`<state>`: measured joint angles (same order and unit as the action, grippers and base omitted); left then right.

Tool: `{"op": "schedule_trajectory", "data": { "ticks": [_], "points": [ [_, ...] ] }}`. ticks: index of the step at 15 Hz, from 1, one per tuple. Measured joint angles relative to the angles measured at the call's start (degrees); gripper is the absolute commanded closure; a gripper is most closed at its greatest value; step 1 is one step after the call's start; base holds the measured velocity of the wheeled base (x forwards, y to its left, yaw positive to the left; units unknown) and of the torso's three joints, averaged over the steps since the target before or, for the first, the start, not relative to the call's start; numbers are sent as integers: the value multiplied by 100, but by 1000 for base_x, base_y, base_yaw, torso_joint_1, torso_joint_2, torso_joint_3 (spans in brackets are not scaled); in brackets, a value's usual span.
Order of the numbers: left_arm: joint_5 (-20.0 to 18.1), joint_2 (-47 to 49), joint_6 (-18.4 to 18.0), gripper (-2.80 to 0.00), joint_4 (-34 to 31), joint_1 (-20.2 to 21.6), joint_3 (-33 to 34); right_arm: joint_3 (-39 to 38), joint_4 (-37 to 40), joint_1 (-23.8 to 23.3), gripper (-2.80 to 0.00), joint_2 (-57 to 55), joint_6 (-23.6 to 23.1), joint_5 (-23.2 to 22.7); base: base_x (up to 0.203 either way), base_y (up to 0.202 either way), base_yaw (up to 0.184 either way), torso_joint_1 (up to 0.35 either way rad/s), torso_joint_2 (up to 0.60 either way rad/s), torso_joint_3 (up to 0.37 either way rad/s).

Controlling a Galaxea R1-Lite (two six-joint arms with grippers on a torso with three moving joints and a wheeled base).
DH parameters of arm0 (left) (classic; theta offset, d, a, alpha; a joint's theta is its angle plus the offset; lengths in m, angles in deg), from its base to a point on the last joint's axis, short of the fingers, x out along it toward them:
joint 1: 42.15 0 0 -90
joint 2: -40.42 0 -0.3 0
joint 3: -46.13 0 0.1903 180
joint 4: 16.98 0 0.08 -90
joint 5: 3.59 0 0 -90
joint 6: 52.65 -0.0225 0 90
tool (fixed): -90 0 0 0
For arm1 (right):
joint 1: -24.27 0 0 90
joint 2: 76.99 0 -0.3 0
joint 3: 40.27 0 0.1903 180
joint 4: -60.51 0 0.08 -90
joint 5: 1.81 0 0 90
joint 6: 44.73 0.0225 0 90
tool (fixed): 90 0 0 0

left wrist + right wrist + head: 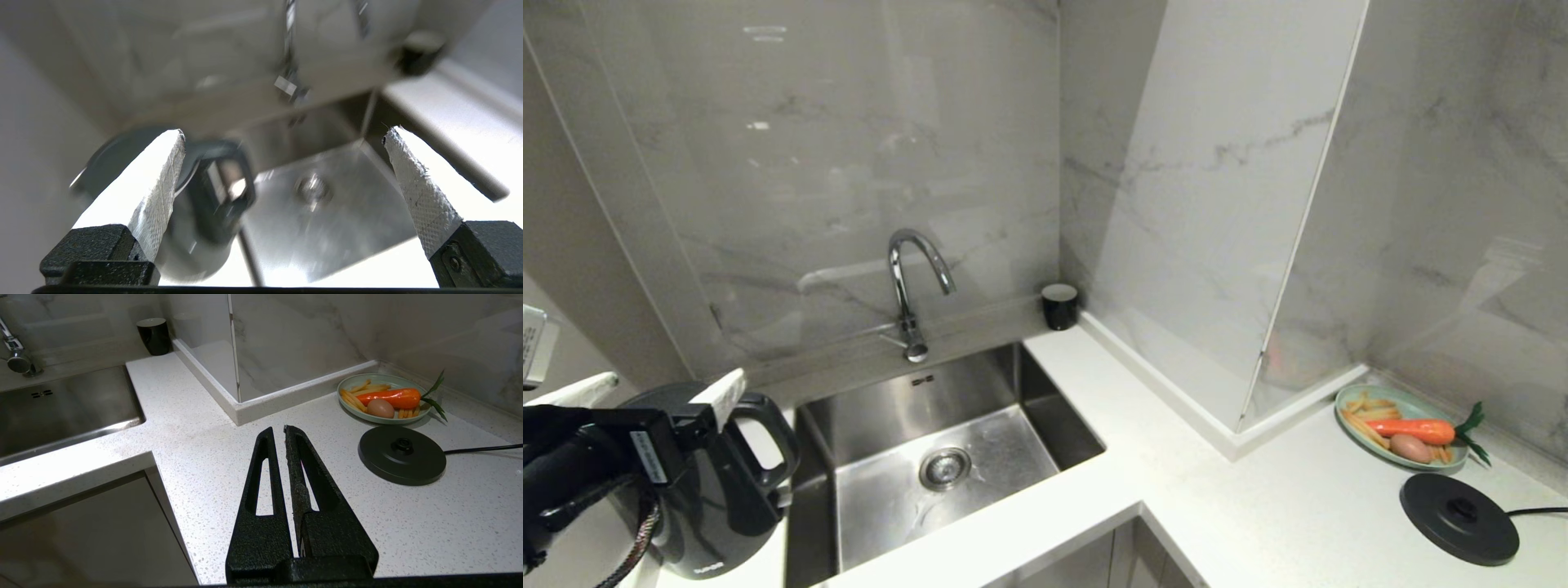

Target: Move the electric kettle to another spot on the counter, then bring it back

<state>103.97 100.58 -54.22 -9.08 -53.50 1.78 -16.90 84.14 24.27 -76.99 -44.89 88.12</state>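
Partly hidden: electric kettle (715, 490) behind left end effector (662, 390), frame-cropped.

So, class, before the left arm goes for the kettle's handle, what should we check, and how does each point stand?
1. Left gripper open wide: ok.
2. Electric kettle upright on the counter, left of the sink: ok.
3. Handle between the fingers: not ok, nothing gripped.
4. Lid fully shut: cannot tell.
5. Right gripper shut, away from the kettle: ok.
6. Base disc bare: ok.
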Motion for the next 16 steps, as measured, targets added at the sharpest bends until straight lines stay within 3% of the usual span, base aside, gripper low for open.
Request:
{"op": "schedule_trajectory", "data": {
  "ticks": [2,4,16],
  "points": [
    [257,-508,20,-280,-1580,12,-471,0,-2,0,0,0,-2,-2,0,0,0,0,0,0],
    [386,-838,12,-280,-2362,48,-615,0,0,0,0,0,0,-2,0,0,0,0,0,0],
    [760,-2476,-90,-280,-3912,201,-938,0,-2,0,0,0,0,-2,0,0,0,0,0,0]
  ]
}}
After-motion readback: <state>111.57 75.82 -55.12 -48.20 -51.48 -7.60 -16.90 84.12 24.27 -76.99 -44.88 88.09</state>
